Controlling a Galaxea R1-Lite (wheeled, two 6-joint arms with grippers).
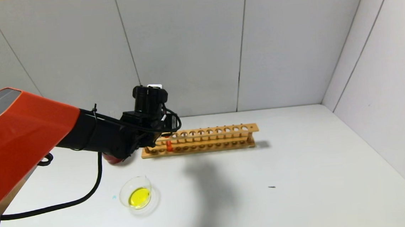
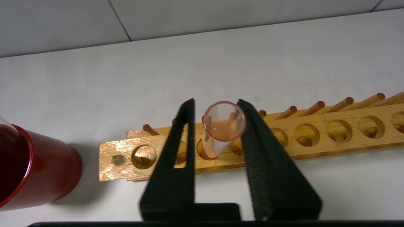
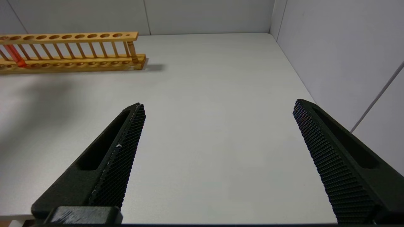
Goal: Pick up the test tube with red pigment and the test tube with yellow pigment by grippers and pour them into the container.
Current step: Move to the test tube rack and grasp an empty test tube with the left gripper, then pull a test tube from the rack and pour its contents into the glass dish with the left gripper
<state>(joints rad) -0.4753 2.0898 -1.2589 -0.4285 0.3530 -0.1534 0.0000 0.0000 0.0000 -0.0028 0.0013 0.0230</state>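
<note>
The test tube with red pigment (image 1: 169, 146) stands upright in a hole near the left end of the wooden rack (image 1: 221, 130). My left gripper (image 1: 161, 136) is over that end of the rack. In the left wrist view the gripper (image 2: 216, 101) is open and straddles the tube's mouth (image 2: 222, 126); one finger touches the glass and the other stands a small gap off. The container (image 1: 137, 196), a clear dish, holds yellow liquid on the table in front. The test tube with yellow pigment is out of view. My right gripper (image 3: 218, 104) is open and empty over bare table.
A dark red cup (image 1: 113, 159) stands just left of the rack, close to my left arm; it also shows in the left wrist view (image 2: 31, 167). The rack's other holes (image 2: 337, 129) are empty. Walls close the table at the back and right.
</note>
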